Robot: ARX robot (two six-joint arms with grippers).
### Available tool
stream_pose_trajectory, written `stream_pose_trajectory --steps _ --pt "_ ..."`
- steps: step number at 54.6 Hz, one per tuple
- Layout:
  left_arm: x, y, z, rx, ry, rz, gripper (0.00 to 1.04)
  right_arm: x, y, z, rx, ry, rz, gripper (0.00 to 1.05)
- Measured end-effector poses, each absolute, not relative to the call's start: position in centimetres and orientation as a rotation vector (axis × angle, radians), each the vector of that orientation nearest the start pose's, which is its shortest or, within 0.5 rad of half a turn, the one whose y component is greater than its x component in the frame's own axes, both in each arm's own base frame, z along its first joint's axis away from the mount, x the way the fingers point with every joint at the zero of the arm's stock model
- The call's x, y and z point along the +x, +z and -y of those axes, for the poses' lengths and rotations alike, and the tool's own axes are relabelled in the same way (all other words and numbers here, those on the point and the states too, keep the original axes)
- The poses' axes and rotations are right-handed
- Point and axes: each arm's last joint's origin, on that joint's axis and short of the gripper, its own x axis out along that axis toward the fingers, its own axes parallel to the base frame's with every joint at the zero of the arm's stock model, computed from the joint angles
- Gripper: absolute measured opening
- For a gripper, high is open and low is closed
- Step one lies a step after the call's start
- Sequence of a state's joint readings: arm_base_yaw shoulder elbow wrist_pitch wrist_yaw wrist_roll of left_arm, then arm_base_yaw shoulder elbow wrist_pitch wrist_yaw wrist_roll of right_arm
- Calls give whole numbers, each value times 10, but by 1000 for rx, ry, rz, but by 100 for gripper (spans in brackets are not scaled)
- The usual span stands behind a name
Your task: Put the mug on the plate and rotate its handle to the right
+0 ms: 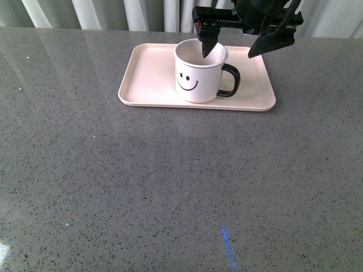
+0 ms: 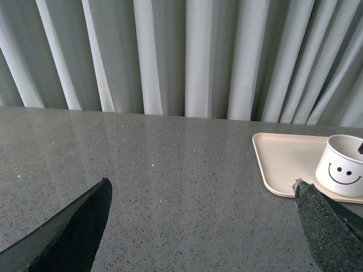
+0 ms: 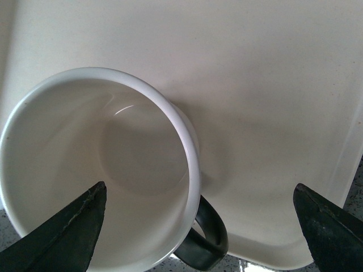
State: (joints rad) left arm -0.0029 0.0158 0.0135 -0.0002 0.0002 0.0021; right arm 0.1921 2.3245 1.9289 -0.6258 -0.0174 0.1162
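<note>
The white mug (image 1: 195,76) with a black smiley face stands upright on the pale pink plate (image 1: 147,73) at the far middle of the table. Its black handle (image 1: 231,81) points right. My right gripper (image 1: 232,51) is open just above the mug: one finger (image 1: 206,45) dips inside the rim, the other (image 1: 269,42) hangs above the plate right of the handle. The right wrist view looks down into the mug (image 3: 96,164), with the handle (image 3: 207,235), the plate (image 3: 255,73) and the gripper (image 3: 201,195). My left gripper (image 2: 201,190) is open over bare table; mug (image 2: 340,170) and plate (image 2: 283,161) lie beyond.
The grey speckled table (image 1: 142,187) reaches from the plate to the near edge. A white pleated curtain (image 2: 187,56) hangs behind the table's far edge. A short blue mark (image 1: 228,246) lies on the table near the front.
</note>
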Motion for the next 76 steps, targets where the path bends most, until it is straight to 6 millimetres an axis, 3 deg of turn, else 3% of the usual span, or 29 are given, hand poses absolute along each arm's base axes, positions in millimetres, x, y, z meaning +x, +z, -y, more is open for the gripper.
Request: stream_pose_trajectory --steps 36,53,62,72,76 --pt "98 167 0 2 -3 -2 96 500 168 -105 1 134 -1042 95" --pt "98 167 0 2 -3 -2 96 501 165 -106 0 133 -1053 86" --pt "98 167 0 2 -3 -2 96 502 166 -106 2 133 -1052 71" --pt "98 167 0 2 -3 -2 96 503 166 -106 9 130 -1054 36" --pt "98 167 0 2 -3 -2 96 503 165 -106 13 127 -1058 27"
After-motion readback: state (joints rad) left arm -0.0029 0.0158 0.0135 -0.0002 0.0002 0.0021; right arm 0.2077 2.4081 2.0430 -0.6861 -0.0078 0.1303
